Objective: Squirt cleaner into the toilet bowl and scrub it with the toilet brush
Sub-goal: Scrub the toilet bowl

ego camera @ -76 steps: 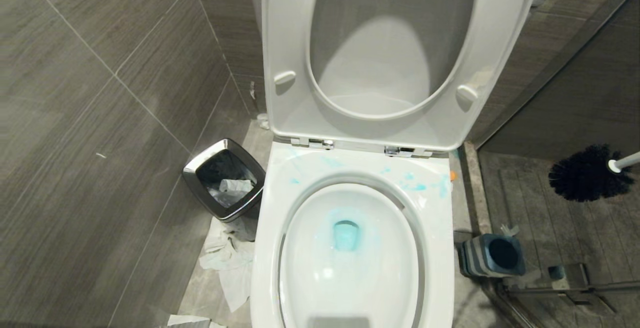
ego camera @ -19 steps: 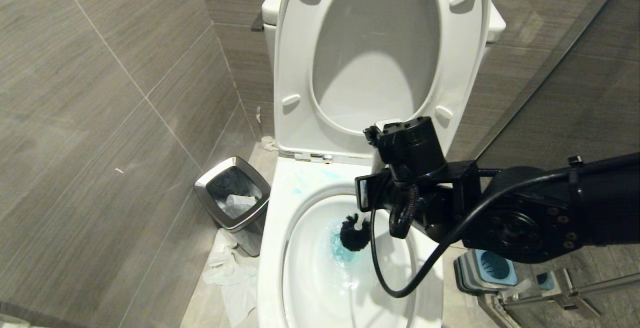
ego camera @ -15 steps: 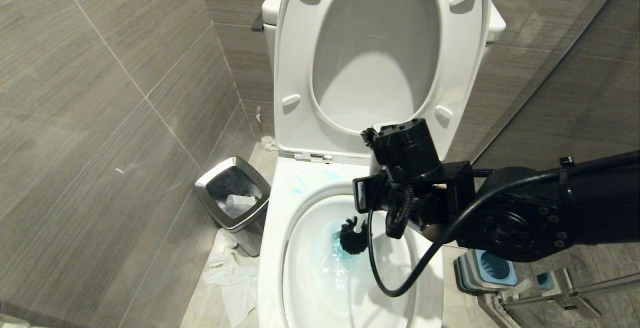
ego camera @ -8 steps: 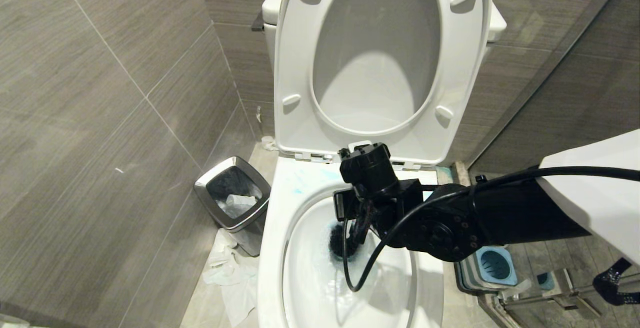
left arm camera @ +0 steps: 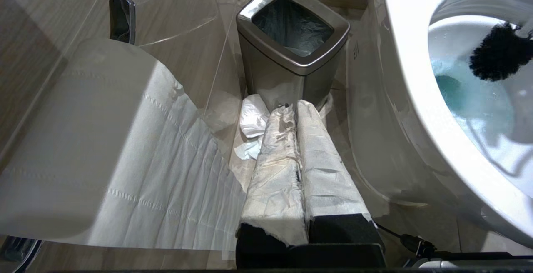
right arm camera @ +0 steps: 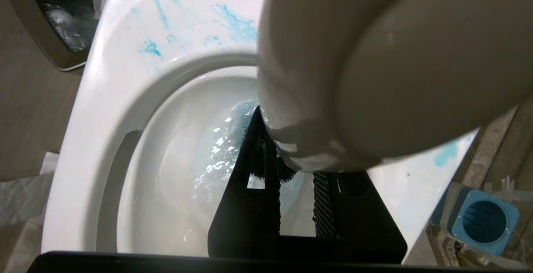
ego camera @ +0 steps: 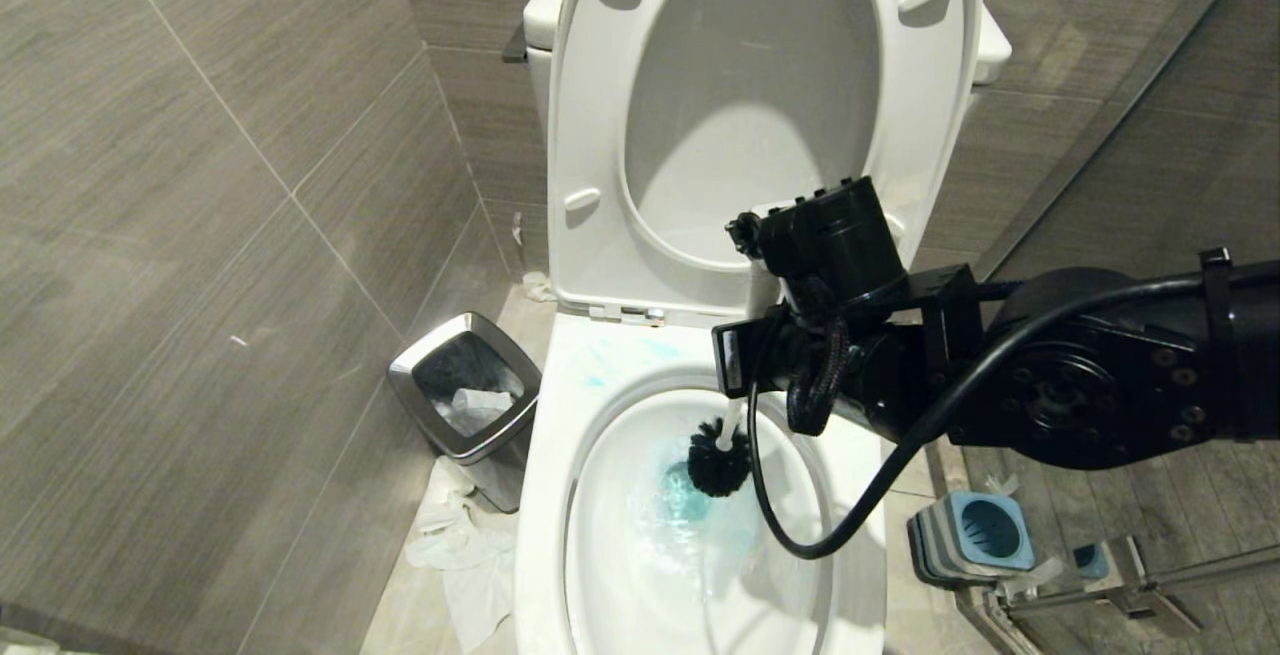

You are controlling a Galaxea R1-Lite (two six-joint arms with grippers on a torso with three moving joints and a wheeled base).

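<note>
The white toilet bowl (ego camera: 545, 495) stands with seat and lid raised, holding blue-tinted foamy water (ego camera: 690, 510). The toilet brush has its black bristle head (ego camera: 718, 465) inside the bowl, just above the water; it also shows in the left wrist view (left arm camera: 497, 56). My right gripper (ego camera: 745, 380) is over the bowl's back rim, shut on the brush's white handle (ego camera: 732, 417). The handle's rounded end (right arm camera: 374, 56) fills the right wrist view above the black fingers (right arm camera: 250, 181). My left gripper (left arm camera: 296, 112), its fingers wrapped in white, is shut and parked low beside the toilet. The cleaner is out of view.
Blue smears (right arm camera: 233, 23) mark the bowl's rim. A steel-rimmed bin (ego camera: 465, 385) stands left of the toilet, with crumpled tissue (ego camera: 460, 545) on the floor by it. A paper roll (left arm camera: 104, 148) hangs near my left gripper. The blue brush holder (ego camera: 975, 533) sits on the right by a glass door frame (ego camera: 1100, 585).
In the last second my right arm pushed the brush down and left into the water, then drew it back up and right. The left arm has not moved.
</note>
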